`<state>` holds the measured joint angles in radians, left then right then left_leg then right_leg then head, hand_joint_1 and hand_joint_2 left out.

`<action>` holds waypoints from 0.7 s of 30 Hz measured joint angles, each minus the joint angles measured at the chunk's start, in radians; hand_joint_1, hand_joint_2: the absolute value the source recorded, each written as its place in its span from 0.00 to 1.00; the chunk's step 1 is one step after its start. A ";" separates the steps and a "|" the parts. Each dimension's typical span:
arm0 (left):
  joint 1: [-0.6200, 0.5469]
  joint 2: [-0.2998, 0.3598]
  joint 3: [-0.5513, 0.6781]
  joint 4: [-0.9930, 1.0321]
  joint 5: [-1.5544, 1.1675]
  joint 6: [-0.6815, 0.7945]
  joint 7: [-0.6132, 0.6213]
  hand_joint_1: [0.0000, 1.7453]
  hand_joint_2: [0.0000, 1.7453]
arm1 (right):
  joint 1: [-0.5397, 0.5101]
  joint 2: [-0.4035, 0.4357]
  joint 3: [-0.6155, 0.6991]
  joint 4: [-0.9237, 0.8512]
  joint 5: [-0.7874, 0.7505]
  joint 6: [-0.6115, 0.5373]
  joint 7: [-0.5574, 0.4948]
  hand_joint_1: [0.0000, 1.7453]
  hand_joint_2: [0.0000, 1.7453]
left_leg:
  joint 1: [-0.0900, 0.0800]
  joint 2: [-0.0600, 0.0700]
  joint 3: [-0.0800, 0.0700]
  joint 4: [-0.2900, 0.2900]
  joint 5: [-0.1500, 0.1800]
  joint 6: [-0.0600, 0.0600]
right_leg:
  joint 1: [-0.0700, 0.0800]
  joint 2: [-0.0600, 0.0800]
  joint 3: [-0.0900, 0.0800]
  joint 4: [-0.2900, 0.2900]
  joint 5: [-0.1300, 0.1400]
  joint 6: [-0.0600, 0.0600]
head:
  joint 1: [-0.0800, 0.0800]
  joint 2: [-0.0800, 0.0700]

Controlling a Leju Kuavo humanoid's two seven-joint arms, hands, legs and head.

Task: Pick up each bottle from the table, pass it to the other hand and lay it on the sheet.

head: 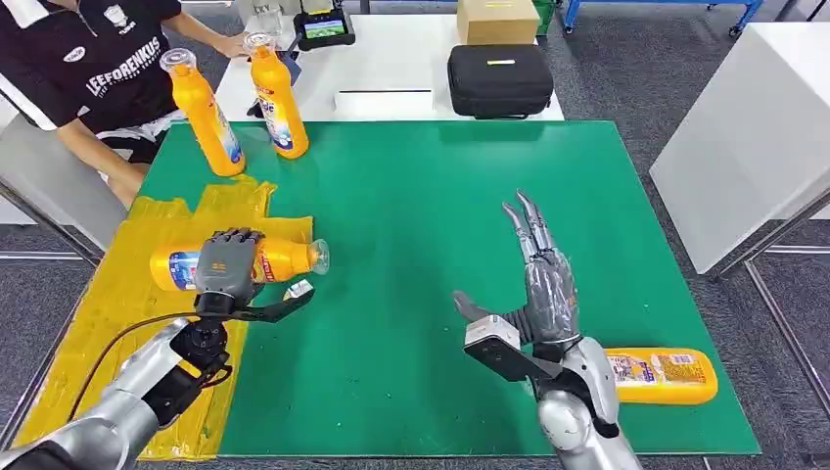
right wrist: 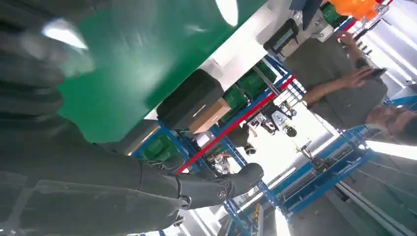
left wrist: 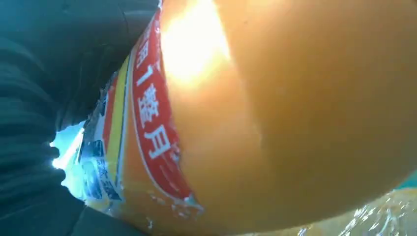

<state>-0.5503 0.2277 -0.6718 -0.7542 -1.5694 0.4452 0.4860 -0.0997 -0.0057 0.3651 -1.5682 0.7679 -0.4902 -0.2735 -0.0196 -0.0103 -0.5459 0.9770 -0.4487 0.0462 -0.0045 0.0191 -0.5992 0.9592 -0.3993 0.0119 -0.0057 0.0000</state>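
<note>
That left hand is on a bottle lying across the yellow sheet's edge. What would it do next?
Probably keep hold and lift it: the left hand grips the lying bottle, which seems to rest mostly on the yellow sheet. The right hand hangs open.

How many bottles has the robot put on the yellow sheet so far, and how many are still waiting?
None looks finished yet. The left hand grips one orange bottle lying on its side at the edge of the yellow sheet, so that one is in hand. Three are left: two standing bottles at the far side of the green mat, and one lying bottle beside the right arm. The right hand holds nothing, fingers spread.
</note>
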 measured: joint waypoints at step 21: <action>0.077 -0.182 0.406 -0.018 0.083 0.077 -0.457 0.00 1.00 | 0.054 -0.026 -0.044 -0.065 0.272 0.193 0.109 0.00 1.00 | -0.001 0.000 0.000 0.000 -0.001 0.000 | 0.000 0.000 0.000 0.000 0.000 0.000 | 0.000 0.000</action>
<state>-0.4734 0.0461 -0.2658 -0.7725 -1.4862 0.5219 0.0294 -0.0455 -0.0321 0.3216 -1.6335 1.0395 -0.2968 -0.1640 -0.0203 -0.0104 -0.5464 0.9771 -0.4493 0.0466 -0.0047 0.0187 -0.5995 0.9588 -0.3993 0.0119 -0.0061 0.0000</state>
